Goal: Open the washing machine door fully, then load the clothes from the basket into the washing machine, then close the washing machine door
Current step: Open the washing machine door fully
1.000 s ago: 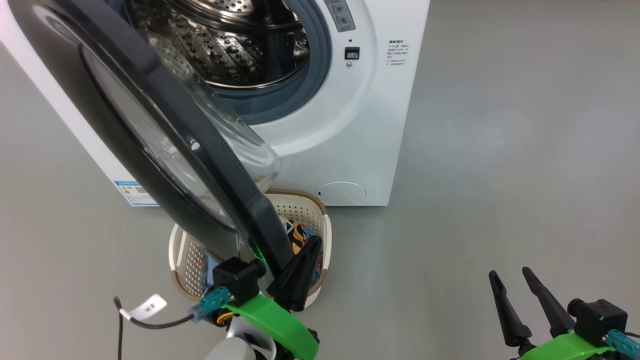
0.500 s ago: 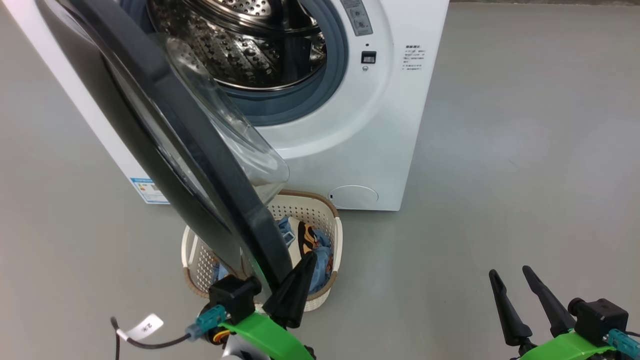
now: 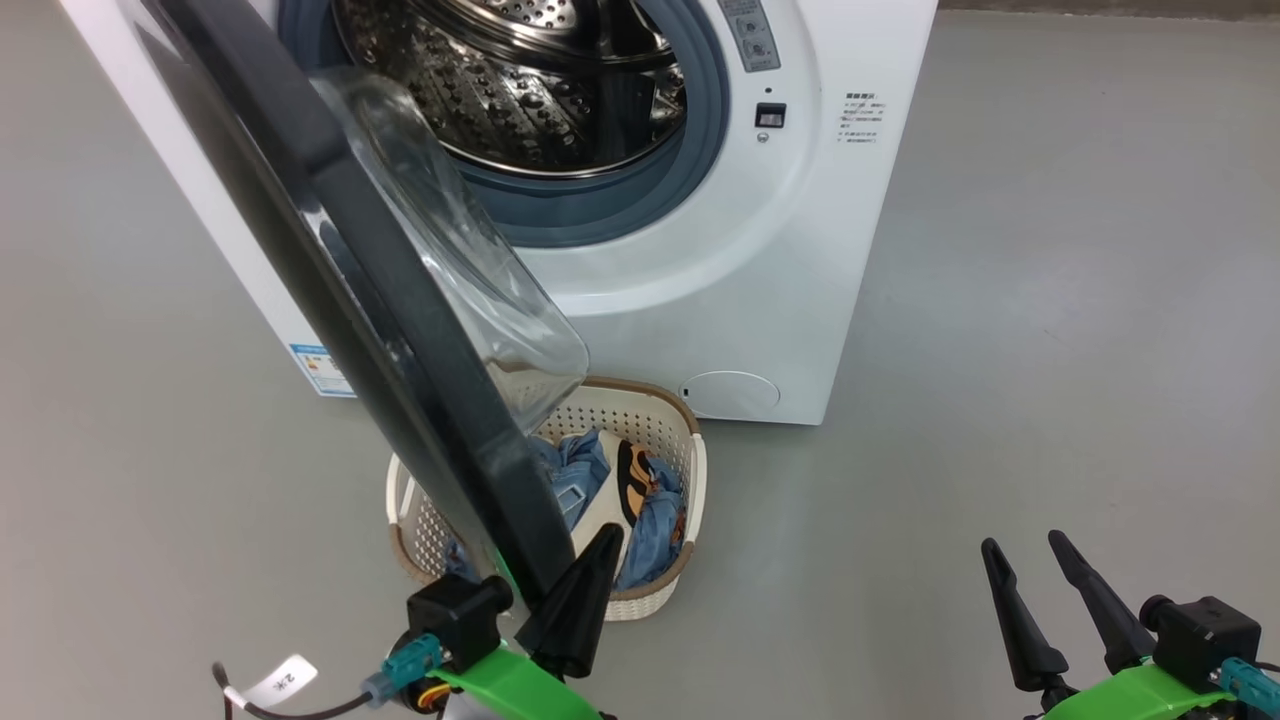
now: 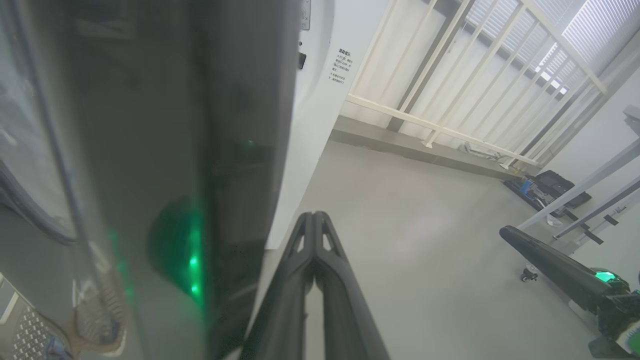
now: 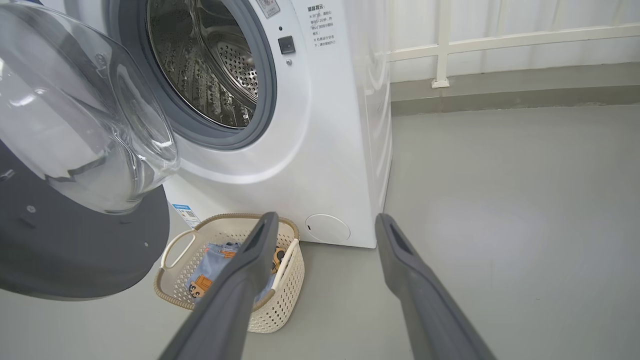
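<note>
Left pincer (image 3: 600, 540), tips pressed together and holding nothing, sits just beside the bottom edge of the washing machine door (image 3: 400, 340). Seen edge-on, the door slants up and away leftward over the basket (image 3: 690, 440), its glass bulge facing the washing machine (image 3: 800, 250) beyond.

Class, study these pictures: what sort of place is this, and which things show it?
Probably a laundry corner in a plain indoor workspace, not clearly a home: a white front-loading washing machine, a cream laundry basket of clothes before it, and a grey floor with white railings behind.
</note>
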{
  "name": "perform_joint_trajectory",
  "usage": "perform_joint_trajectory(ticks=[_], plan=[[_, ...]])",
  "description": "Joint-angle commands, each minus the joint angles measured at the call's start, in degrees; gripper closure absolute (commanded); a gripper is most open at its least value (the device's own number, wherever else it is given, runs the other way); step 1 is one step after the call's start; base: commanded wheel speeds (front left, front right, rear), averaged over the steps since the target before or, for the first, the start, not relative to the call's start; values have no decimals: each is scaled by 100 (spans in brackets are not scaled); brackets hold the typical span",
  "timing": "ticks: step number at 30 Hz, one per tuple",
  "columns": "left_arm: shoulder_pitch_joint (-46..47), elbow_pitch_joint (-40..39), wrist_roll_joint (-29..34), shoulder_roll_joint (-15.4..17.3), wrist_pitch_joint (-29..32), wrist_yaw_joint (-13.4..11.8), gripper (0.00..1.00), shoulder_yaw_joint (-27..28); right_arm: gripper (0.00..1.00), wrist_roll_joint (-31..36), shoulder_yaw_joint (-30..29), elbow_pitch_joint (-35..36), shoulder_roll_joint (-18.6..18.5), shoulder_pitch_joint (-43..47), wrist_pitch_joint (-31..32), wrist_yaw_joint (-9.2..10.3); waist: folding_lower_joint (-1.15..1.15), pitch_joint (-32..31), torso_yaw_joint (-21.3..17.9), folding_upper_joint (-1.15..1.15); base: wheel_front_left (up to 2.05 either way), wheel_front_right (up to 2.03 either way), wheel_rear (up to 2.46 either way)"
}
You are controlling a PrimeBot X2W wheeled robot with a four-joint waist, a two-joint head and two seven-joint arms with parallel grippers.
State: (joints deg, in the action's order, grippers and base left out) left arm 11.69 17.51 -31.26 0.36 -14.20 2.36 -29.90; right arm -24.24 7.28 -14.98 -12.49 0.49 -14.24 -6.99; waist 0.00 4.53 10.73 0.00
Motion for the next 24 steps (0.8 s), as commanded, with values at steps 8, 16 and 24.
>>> perform_joint_trajectory(ticks=[8,16,24], plan=[[32,-153,132,252,-80,-76,100,603,0,92,86,170,-112,-23,-76,-50,0,3,190,0,0,0,0],[-109,-248,220,252,-80,-104,100,675,0,90,86,176,-134,-21,-76,-50,0,-15,408,0,0,0,0],[-310,-353,344,284,-80,-179,100,735,0,86,77,183,-159,11,-76,-50,0,-52,686,0,0,0,0]])
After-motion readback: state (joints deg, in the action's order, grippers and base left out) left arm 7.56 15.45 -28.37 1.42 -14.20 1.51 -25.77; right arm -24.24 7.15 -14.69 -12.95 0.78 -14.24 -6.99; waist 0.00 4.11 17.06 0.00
